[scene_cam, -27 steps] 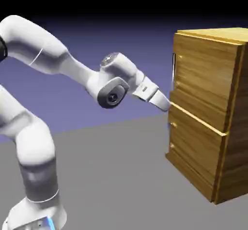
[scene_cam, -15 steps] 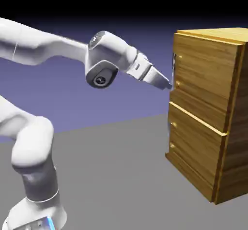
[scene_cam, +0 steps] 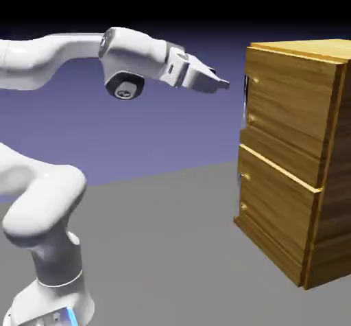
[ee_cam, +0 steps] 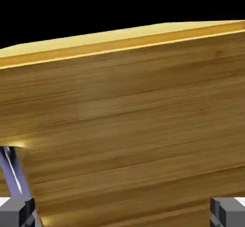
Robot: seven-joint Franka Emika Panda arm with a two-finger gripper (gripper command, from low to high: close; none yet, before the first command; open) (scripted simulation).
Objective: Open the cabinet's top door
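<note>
Top door (scene_cam: 291, 105), right of frame in exterior view: shut, handle (scene_cam: 245, 102) ungrasped. Gripper (scene_cam: 227, 84) near it, fingers wide apart. Seemingly left: align, grip, pull open.

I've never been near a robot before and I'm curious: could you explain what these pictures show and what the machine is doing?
The white machine is a robot arm, drawn by a computer simulation. At its end is a gripper, a simple hand with two fingers.

One picture looks from outside, with the arm on the left and a wooden cabinet on the right. The other comes from a camera on the hand: the grey finger tips show at the bottom, standing wide apart, with the cabinet's wood filling most of the picture.

The cabinet has two doors, and the task is to open the top door. It looks closed. Its shiny upright handle shows on the cabinet's left edge in the outside view and at the left of the hand camera's picture.

Nothing is held: in the outside view there is a gap between gripper and handle.
</note>
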